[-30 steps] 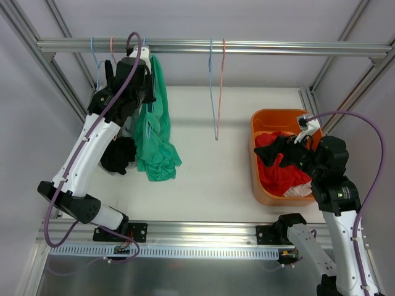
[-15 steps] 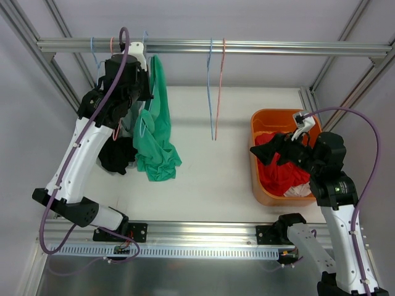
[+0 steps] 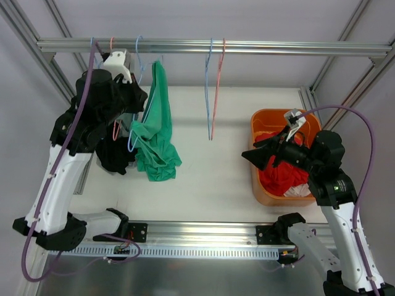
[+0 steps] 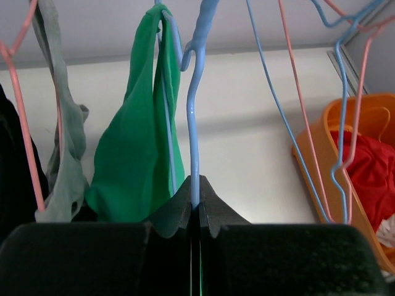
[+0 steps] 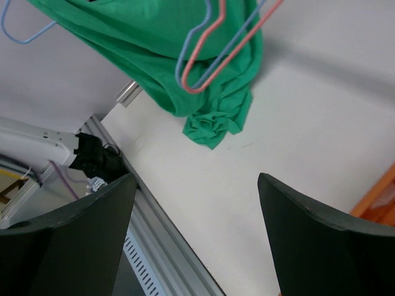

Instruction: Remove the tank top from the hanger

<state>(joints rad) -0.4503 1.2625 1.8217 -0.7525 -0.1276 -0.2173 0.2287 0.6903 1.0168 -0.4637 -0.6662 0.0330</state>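
Note:
The green tank top hangs crumpled on a light blue hanger under the rail, its lower end bunched on the table. My left gripper is shut on that blue hanger's wire, just left of the green tank top. The left gripper pinches the wire between its tips. My right gripper is open and empty, held above the left edge of the basket. In the right wrist view the right gripper points toward the tank top.
The metal rail spans the back. Two bare hangers, blue and pink, hang mid-rail. A grey garment and a black one hang at far left. An orange basket with red clothes stands at right.
My left gripper has shut on the blue hanger and the arm has drawn up and to the left, tilting the hanger. My right gripper has moved left.

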